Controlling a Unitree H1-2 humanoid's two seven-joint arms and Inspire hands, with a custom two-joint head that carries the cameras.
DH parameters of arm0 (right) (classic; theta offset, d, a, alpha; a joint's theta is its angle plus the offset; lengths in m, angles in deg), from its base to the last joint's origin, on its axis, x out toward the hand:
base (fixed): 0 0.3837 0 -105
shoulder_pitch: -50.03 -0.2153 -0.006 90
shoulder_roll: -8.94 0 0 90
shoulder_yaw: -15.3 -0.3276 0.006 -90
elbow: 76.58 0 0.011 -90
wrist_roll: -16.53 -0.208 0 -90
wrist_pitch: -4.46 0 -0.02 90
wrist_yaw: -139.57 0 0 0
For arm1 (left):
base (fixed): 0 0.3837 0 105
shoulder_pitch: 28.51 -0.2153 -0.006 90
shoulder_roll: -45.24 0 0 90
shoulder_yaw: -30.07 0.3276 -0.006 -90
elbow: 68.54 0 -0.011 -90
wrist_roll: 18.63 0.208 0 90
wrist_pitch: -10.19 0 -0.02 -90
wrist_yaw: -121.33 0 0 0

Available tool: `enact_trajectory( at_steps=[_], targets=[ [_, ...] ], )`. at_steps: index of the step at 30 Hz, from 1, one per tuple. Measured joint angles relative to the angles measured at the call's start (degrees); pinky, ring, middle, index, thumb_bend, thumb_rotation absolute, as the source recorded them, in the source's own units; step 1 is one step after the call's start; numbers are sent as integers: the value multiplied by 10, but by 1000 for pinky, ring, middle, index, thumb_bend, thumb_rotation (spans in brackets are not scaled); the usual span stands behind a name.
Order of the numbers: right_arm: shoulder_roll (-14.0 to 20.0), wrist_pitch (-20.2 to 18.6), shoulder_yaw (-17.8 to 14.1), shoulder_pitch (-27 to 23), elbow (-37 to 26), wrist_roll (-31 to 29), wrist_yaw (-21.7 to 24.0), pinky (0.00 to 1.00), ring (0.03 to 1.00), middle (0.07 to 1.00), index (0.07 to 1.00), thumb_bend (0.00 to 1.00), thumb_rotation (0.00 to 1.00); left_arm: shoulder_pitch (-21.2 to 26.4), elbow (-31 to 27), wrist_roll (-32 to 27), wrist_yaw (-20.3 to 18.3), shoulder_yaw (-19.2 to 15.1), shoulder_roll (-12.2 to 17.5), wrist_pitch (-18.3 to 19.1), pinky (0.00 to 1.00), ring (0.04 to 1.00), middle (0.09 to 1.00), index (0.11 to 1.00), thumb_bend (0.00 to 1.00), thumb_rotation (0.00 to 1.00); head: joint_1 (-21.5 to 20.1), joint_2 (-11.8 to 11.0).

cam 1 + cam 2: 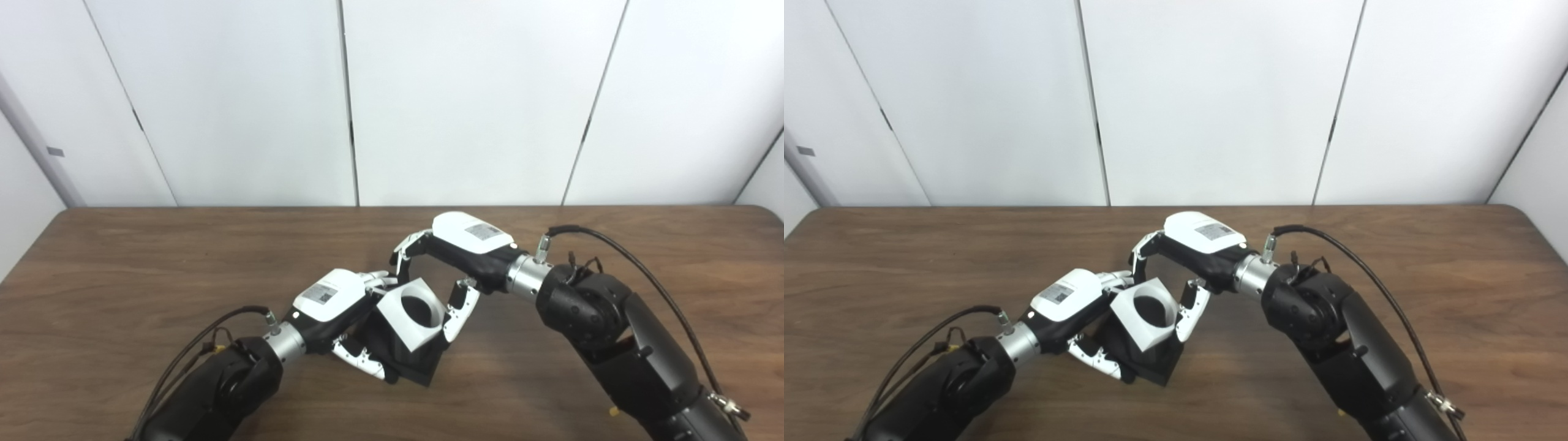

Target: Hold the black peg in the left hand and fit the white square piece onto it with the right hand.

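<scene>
The black peg (pixel 411 365) is a dark block held tilted down at the table (pixel 122 269) top in my left hand (pixel 343 318), whose fingers (pixel 361 362) wrap its lower side. The white square piece (pixel 411 313), with a round hole facing up, sits on top of the black peg. My right hand (pixel 456 269) reaches in from the right and grips the white piece, its fingers (pixel 404 248) at the far edge and its thumb (pixel 458 312) on the right side. Both hands meet at the table's middle, near the front.
The brown wooden table runs wide to both sides, with its back edge (pixel 392 207) against white wall panels. Black cables (pixel 618 245) loop off both forearms. Nothing else lies on the table.
</scene>
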Motion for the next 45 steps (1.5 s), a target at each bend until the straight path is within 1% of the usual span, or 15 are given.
enact_trajectory(
  at_steps=[8,13,18,23,26,32,39,42,45],
  targets=[
    [-3,0,6,-6,6,0,0,728,791,746,477,522,138,-1,-2,1,1,1,0,5,854,928,887,487,523,72,0,3],
    [-3,0,14,-10,6,4,5,750,798,745,478,520,139,-1,-6,1,0,3,2,12,861,923,885,487,523,73,0,3],
    [-1,-4,28,-23,2,10,25,751,802,750,478,521,140,-1,-9,2,-1,6,4,15,875,925,887,488,522,74,0,4],
    [-1,-17,36,-26,-12,19,40,782,807,751,478,519,141,-1,-15,9,-6,7,4,21,868,922,873,487,523,73,1,6],
    [-3,-20,46,-31,-21,23,51,778,809,750,477,519,140,0,-15,10,-7,7,4,21,867,924,857,488,523,73,2,8],
    [-3,-22,60,-40,-29,25,66,770,802,744,476,519,139,0,-18,10,-10,7,4,26,870,928,858,488,523,71,4,10],
    [-3,-22,61,-40,-31,25,68,785,806,752,475,518,137,0,-18,12,-10,7,3,27,851,925,855,487,523,73,4,11],
    [-2,-22,62,-41,-31,25,69,783,800,749,476,519,137,0,-19,13,-10,8,4,28,856,929,878,488,522,74,3,11],
    [-1,-22,62,-41,-31,24,69,786,798,748,476,519,137,0,-20,13,-10,8,4,28,856,926,878,488,523,74,3,12]
  ],
)
